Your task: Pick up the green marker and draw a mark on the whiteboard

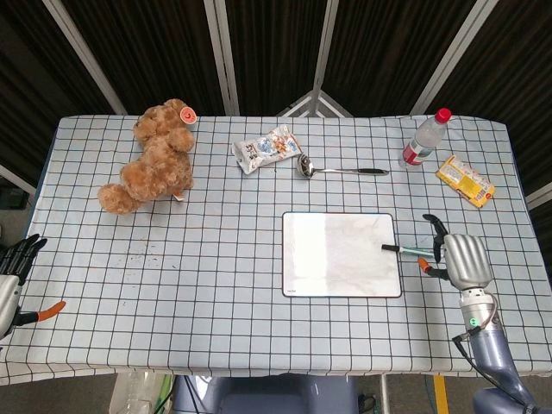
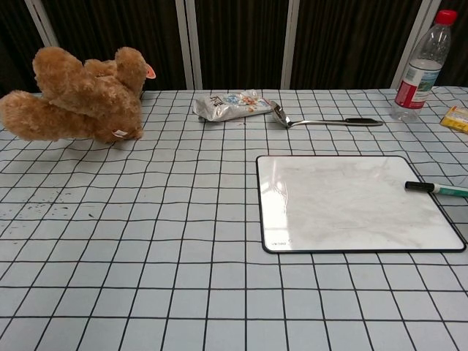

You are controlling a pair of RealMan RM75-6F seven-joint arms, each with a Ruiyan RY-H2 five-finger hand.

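The green marker [image 1: 412,251] [image 2: 439,189] lies flat with its black cap on the right edge of the whiteboard [image 1: 338,259] [image 2: 344,212] and its body out on the tablecloth. My right hand [image 1: 459,259] hovers just right of the marker's tail, fingers bent down and apart, with nothing in them. The marker's far end is partly hidden by those fingers in the head view. My left hand [image 1: 12,274] hangs off the table's left edge with its fingers spread and empty. Neither hand shows clearly in the chest view.
A brown teddy bear [image 1: 152,160] lies at the far left. A snack packet [image 1: 265,149] and a metal spoon [image 1: 341,169] sit behind the whiteboard. At the back right are a water bottle [image 1: 426,136] and a yellow packet [image 1: 465,181].
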